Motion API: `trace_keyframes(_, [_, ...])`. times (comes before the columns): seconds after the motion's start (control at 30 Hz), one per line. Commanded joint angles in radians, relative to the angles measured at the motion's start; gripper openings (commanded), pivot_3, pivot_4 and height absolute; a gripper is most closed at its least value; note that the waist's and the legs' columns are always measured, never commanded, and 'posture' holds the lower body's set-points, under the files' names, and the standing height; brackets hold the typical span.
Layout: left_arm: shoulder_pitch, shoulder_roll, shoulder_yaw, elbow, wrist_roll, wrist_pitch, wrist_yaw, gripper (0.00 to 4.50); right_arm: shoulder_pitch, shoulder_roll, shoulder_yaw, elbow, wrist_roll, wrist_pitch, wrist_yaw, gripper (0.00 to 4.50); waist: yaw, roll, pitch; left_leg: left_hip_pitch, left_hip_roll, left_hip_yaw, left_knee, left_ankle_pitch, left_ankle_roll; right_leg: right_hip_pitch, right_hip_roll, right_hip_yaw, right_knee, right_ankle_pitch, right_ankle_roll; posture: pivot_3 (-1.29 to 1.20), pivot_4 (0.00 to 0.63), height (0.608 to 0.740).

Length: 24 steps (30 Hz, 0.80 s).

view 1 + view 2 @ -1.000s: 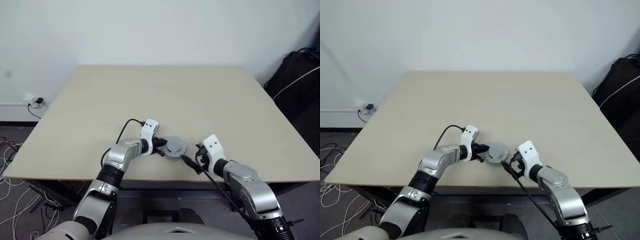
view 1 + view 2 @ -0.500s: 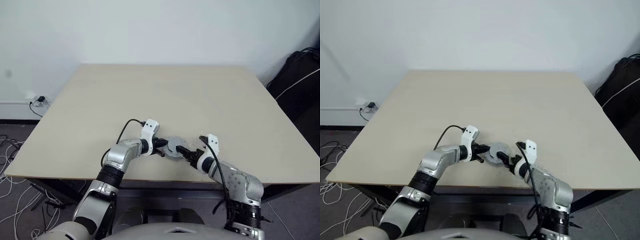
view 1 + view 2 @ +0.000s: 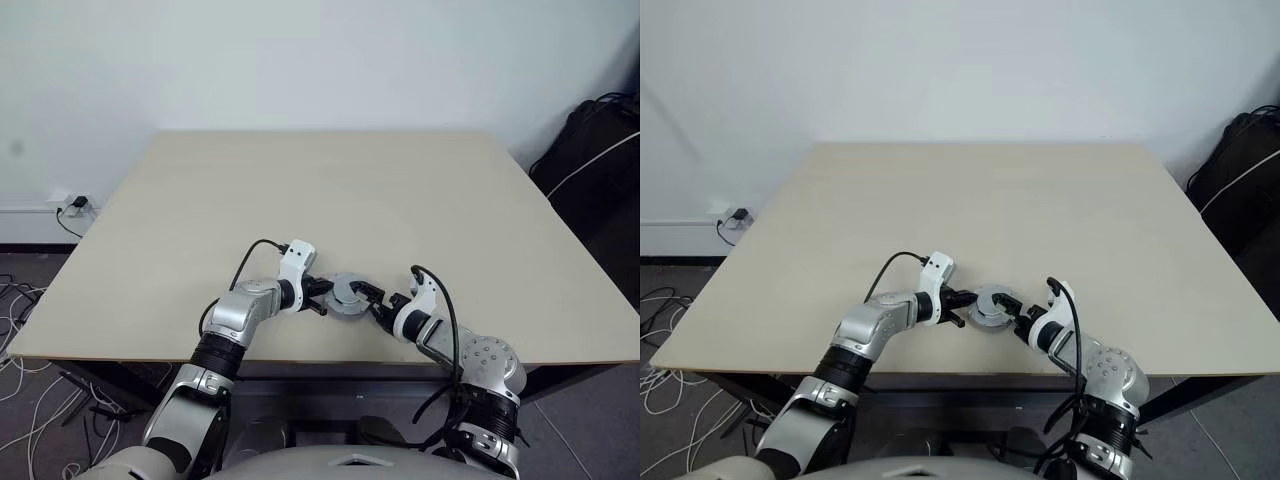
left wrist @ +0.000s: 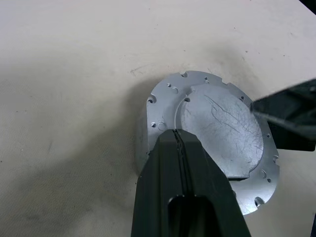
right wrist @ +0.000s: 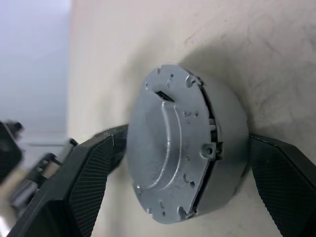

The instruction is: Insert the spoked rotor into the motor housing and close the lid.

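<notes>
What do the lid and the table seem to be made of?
The lid looks like bare metal, likely aluminium: matte silver-grey, fine scratches, small machined holes and notches along the rim. The table looks like a pale beige laminate or wood board, smooth and matte, with faint scuffs.

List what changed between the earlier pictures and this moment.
The right gripper swung in from the table's near edge toward the motor housing and rolled over; its open fingers now straddle the housing, one on each side. The lid stayed seated on the housing, and the left gripper stayed shut with its tips at the lid's edge. The table is unchanged.
</notes>
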State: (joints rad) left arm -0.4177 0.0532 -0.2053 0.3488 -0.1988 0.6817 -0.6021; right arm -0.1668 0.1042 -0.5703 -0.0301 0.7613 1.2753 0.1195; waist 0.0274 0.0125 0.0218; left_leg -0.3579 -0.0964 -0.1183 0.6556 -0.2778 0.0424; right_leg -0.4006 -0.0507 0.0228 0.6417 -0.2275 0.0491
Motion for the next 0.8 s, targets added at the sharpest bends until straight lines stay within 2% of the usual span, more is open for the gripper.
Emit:
trace_keyframes(0.03, [0.009, -0.009, -0.030, -0.006, -0.001, 0.009, -0.021, 0.00, -0.030, 0.068, 0.011, -0.007, 0.104, 0.043, 0.009, 4.48, -0.003, 0.000, 0.000, 0.000, 0.000, 0.000, 0.000, 0.000, 0.000, 0.000, 0.000, 0.000, 0.000, 0.000, 0.000, 0.00, 0.000, 0.740])
trace_keyframes(0.7, [0.011, -0.004, -0.033, -0.005, 0.001, 0.010, -0.021, 0.00, 0.020, 0.091, 0.048, -0.029, 0.196, 0.040, -0.015, 4.48, -0.012, 0.001, 0.000, -0.001, 0.000, 0.000, 0.000, 0.000, 0.001, -0.001, 0.000, 0.001, 0.000, 0.000, 0.000, 0.00, 0.000, 0.740])
trace_keyframes(0.8, [0.012, -0.005, -0.032, -0.004, 0.001, 0.008, -0.020, 0.00, 0.036, 0.088, 0.051, -0.032, 0.187, 0.039, -0.022, 3.85, -0.010, 0.001, 0.000, -0.001, 0.000, 0.000, 0.000, 0.000, 0.001, -0.001, 0.000, 0.001, 0.000, 0.000, 0.000, 0.00, 0.000, 0.740])
